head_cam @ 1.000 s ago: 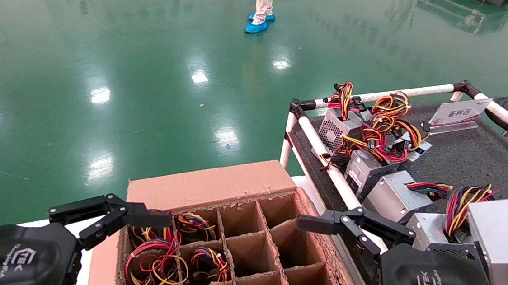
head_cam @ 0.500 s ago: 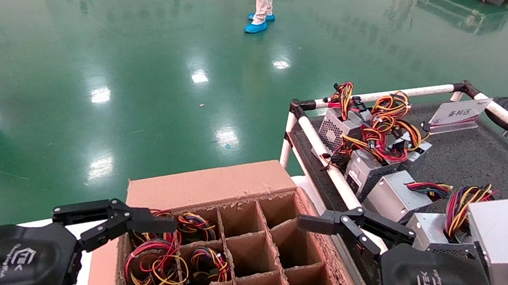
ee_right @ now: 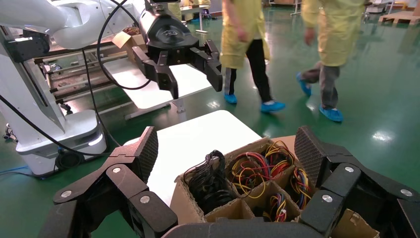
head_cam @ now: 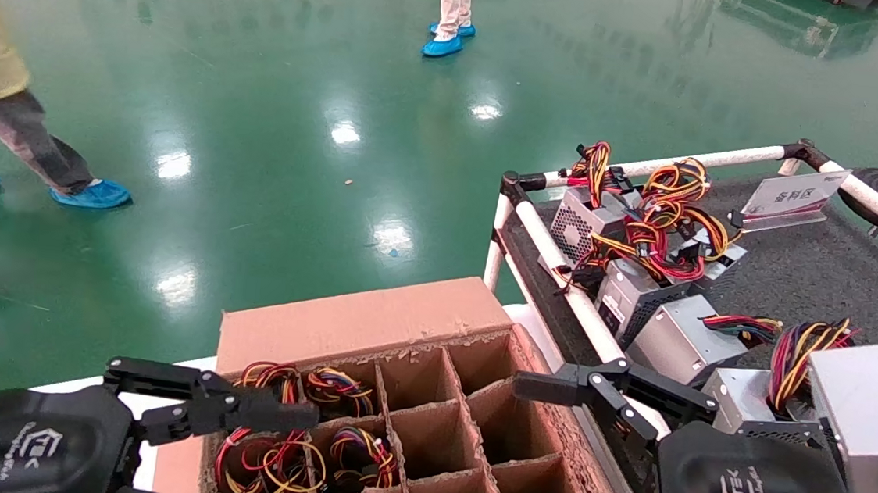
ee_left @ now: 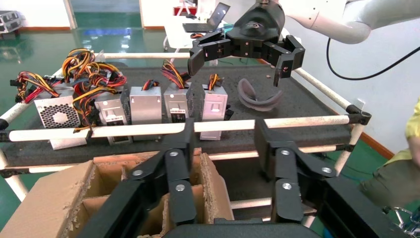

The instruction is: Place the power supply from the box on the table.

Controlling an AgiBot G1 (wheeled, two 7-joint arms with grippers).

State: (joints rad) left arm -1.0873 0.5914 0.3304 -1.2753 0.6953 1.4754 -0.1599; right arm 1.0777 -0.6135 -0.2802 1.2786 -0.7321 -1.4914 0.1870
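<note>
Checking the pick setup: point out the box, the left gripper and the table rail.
box (head_cam: 359,320), head view, on its closed top flap.
left gripper (head_cam: 278,453), head view, midway between its fingertips.
table rail (head_cam: 716,154), head view, on the far white pipe.

Left gripper (head_cam: 223,400) housing: a logo with small slanted letters is printed in white; the letters cannot be made out.
Right gripper (head_cam: 553,387) housing: the same white logo is printed.
White sign card (head_cam: 792,194) on the table (head_cam: 836,278): dark characters are printed, too small to be read.
</note>
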